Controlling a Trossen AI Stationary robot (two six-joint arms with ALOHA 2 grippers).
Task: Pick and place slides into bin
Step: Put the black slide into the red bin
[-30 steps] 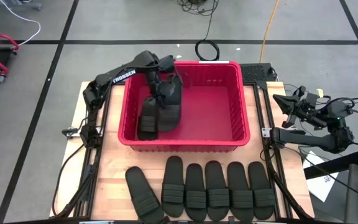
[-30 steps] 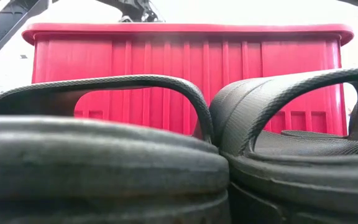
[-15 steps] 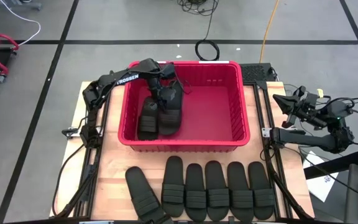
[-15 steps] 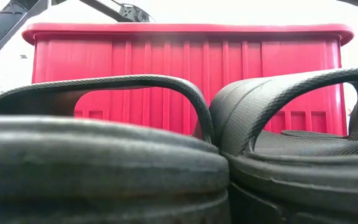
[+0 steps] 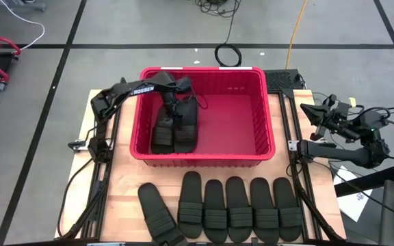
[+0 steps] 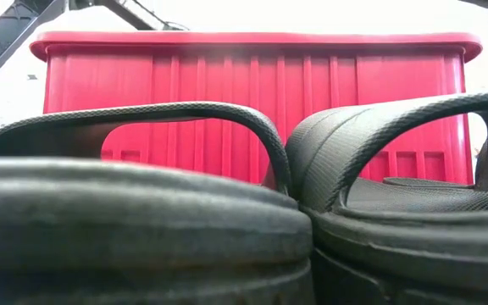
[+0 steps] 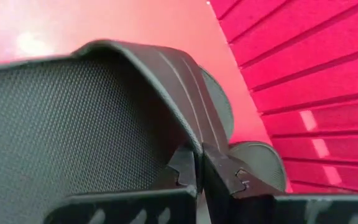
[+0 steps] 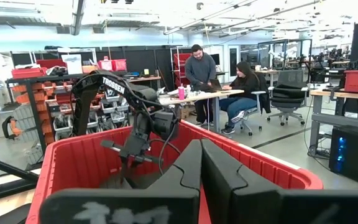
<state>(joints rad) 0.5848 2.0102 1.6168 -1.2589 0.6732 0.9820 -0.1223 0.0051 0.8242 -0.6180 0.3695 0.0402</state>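
Left gripper [image 5: 177, 113] lowers a slide [image 5: 187, 126] into the red bin [image 5: 252, 156].
Its fingers [image 7: 219, 174] clamp the strap; another slide [image 5: 161, 133] lies beside it, six on the bench [image 5: 122, 188]. Right gripper [image 5: 311, 109] waits aside, fingers together.

A grey tiled floor [image 5: 40, 75] crossed by dark lines surrounds the pale wooden table [image 5: 125, 191]; a coiled black cable [image 5: 228, 55] and a long yellow cord [image 5: 294, 31] lie on it; beyond, a bright workshop with strip ceiling lights [image 8: 241, 7]; two people [image 8: 219, 71] at a long desk [image 8: 194, 94]; black office chairs [image 8: 289, 98]; shelving with red bins [image 8: 112, 64].
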